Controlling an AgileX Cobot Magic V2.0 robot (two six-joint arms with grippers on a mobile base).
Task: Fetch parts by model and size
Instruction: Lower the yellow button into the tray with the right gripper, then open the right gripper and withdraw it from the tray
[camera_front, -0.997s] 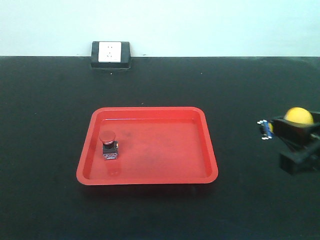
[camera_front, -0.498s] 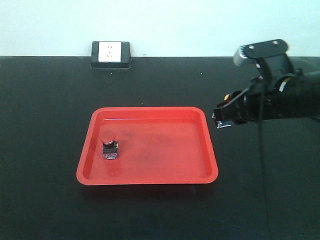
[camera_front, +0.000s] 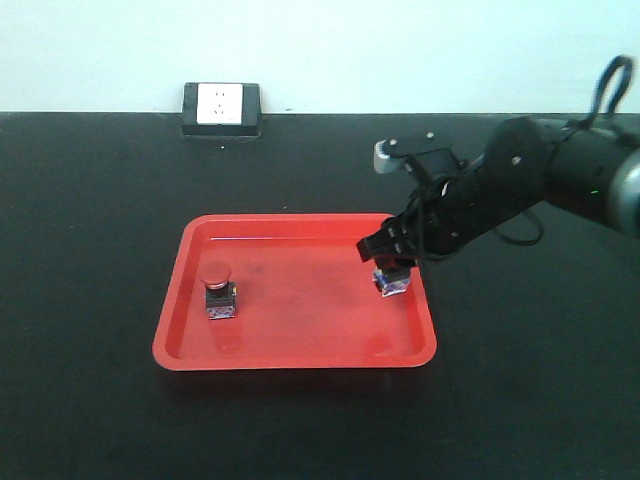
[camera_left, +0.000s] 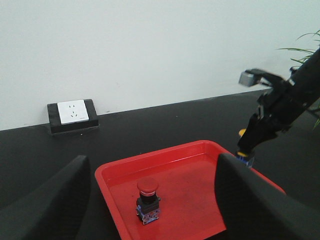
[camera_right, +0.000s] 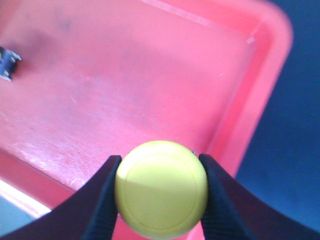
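The yellow switch (camera_right: 161, 187) is clamped by the right gripper (camera_right: 160, 192) above the tray (camera_front: 300, 355), right of frame centre, release judged next.

A tray (camera_front: 300, 355) lies mid-table (camera_front: 100, 400). In its left half stands one push-button switch (camera_front: 218, 290). The other push-button switch (camera_front: 392, 282) is over the tray's right side, just inside the right rim, between the fingers of the right gripper (camera_front: 390, 255), whose arm reaches in from the right. A wall socket (camera_front: 221, 107) sits at the table's far edge, behind the tray's left part.
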